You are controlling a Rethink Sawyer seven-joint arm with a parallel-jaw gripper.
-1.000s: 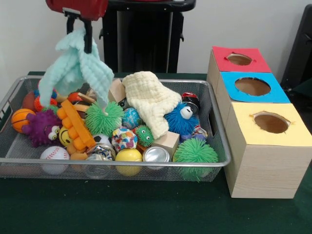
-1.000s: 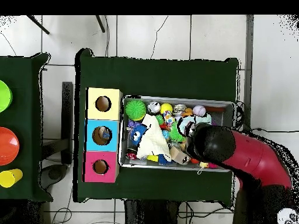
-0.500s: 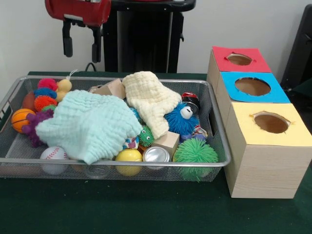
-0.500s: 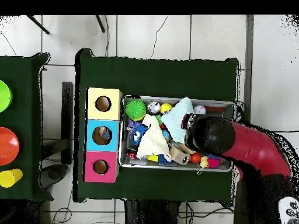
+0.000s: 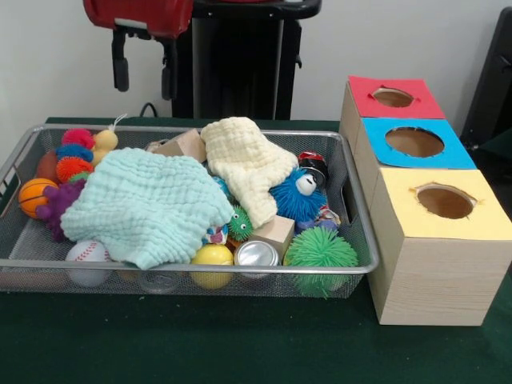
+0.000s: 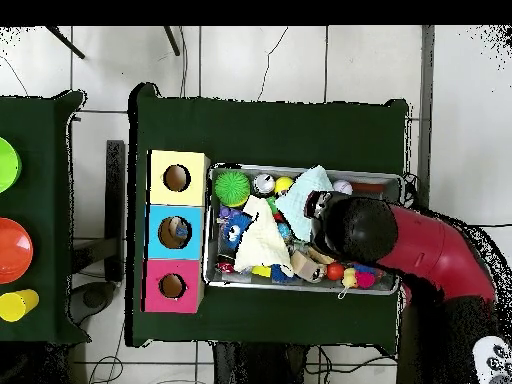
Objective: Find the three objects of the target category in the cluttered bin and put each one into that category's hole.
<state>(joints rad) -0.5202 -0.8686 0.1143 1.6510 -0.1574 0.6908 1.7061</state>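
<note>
Jaws of my gripper [image 5: 145,70] hang parted and empty above the cluttered bin [image 5: 240,270]; mint cloth [image 5: 148,204] apparently covers toys beneath.

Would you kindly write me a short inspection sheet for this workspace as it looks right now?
Surface: green table, bare in front of the bin.
Job's things: bin heaped full; yellow box, blue box, red box, each with a hole on top.
Clutter: mint cloth and cream cloth draped over toys; green spiky ball, can, baseball.
Gripper: jaws open, empty, above the bin.
Cables: black ones on the floor, one behind the bin.
Surroundings: plates on a side table.
</note>
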